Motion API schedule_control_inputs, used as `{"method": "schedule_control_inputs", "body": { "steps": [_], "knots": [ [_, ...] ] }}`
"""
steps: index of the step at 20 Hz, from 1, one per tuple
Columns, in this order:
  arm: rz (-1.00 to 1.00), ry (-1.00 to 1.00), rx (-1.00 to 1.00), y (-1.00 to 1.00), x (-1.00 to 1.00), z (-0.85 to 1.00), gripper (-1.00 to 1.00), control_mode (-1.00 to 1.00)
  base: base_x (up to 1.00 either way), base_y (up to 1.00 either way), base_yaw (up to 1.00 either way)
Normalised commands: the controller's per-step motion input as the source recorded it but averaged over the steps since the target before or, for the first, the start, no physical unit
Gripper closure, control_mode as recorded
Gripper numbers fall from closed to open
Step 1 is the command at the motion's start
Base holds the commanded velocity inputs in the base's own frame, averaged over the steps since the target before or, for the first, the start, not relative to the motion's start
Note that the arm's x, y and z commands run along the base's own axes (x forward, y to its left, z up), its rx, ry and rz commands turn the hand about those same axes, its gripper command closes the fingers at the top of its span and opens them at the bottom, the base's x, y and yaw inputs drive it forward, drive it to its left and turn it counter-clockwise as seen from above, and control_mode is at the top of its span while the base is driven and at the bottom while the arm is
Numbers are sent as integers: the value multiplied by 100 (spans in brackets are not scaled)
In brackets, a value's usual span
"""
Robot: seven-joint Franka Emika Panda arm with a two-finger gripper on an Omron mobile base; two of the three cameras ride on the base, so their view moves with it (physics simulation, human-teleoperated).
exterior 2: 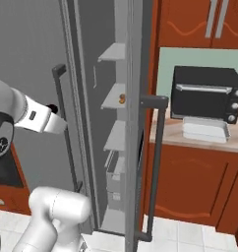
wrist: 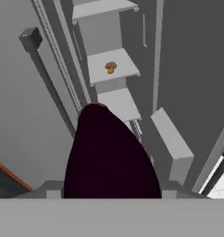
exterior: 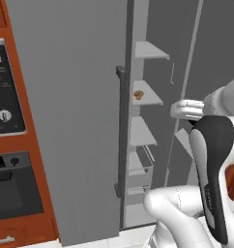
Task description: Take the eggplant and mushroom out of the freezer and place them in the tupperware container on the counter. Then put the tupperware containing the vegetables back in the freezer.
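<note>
The eggplant (wrist: 111,155) sits huge and dark at the bottom centre of the hand view, right where the finger tips would rise, so the gripper looks to be closed around it; the fingers themselves are partly covered by the purple body, and the hold is a judgement from that position, not something seen outright. From the eggplant, the mushroom (wrist: 110,67) lies at 12 o'clock on a light grey shelf of the freezer (wrist: 176,69), brown cap over tan stem, alone on its shelf. The same mushroom shows in the left base view (exterior: 138,94) and in the right base view (exterior 2: 121,99), on the second shelf down among those in sight.

The step in hand, as I judge it, is carrying the eggplant out to the tupperware container (exterior 2: 205,130), which rests on the counter (exterior 2: 229,143) at 3 o'clock from the freezer opening, just in front of a black toaster oven (exterior 2: 206,93). To do it well: draw straight back clear of the door's bar handle (exterior 2: 158,162), keep the vegetable level, swing wide around the door edge, and lower inside the raised rim before letting go

Hard to tell: how firmly the eggplant is pinched, and whether the tray holds anything
</note>
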Motion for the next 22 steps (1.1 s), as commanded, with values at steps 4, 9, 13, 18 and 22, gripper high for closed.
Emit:
{"method": "schedule_control_inputs", "body": {
  "steps": [4,9,13,18,22],
  "knots": [
    [0,0,0,0,0,0,100,100,-100,0,0],
    [0,0,0,0,0,0,100,100,-83,-32,0],
    [0,0,0,0,0,0,100,100,3,-100,0],
    [0,0,0,0,0,0,100,100,20,-100,0],
    [0,0,0,0,0,0,100,100,31,-100,0]
  ]
}}
